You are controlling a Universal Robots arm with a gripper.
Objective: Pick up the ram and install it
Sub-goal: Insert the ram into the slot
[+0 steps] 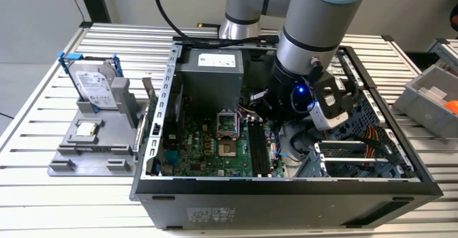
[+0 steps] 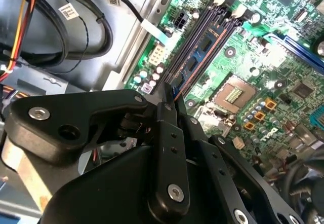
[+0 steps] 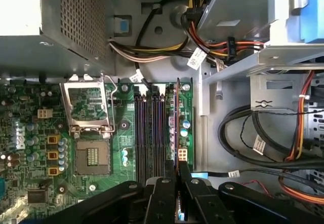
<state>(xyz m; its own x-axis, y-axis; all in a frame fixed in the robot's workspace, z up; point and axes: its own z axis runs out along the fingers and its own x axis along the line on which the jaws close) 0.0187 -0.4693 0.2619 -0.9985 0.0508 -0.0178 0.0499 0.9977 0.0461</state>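
The gripper (image 3: 176, 169) has its black fingers (image 3: 184, 176) pinched together on the ram (image 3: 176, 127), which stands on edge straight out from the fingertips, above the memory slots. Just beside them lies the open processor socket (image 3: 91, 127). Farthest off sits the grey power supply (image 3: 55, 31).

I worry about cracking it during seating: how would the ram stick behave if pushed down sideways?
The ram is a thin flat board standing on edge above the slots, so probably stiff lengthwise yet apt to tilt or flex under off-axis force. The gripper pinches one end, so leverage seems likely.
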